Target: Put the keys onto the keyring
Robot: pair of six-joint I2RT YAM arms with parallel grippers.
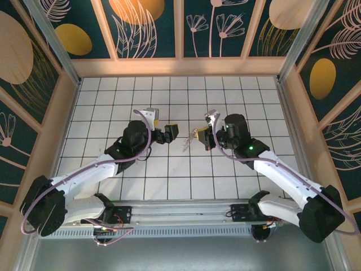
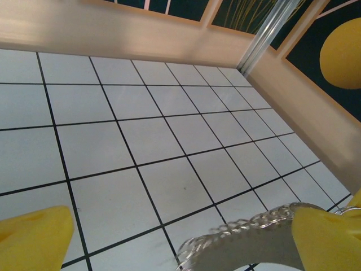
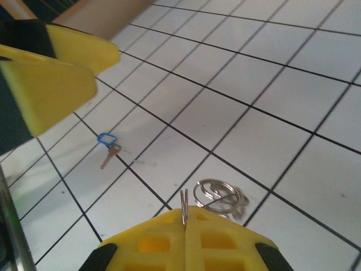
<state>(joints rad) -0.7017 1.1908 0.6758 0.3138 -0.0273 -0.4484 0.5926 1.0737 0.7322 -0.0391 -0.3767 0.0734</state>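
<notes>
My right gripper [image 3: 184, 210] [image 1: 206, 134] is shut on the keyring [image 3: 220, 195], pinching one thin metal ring edge-on while coiled silver rings hang just past the yellow fingertips. A small key with a blue head [image 3: 107, 144] lies flat on the white tiles beyond it. The left gripper [image 1: 172, 131] [image 3: 56, 73] faces the right one across a short gap above the middle of the floor. In the left wrist view its yellow fingers [image 2: 34, 240] stand wide apart, open. A pale, bumpy chain-edged loop [image 2: 254, 243] lies blurred between them, against the right finger.
White tiled floor [image 1: 180, 96] with black grid lines, ringed by a tan wooden wall [image 2: 141, 34] and a metal corner post [image 2: 265, 34]. Purple cables [image 1: 84, 166] run along both arms. Open tiles lie behind and in front of the grippers.
</notes>
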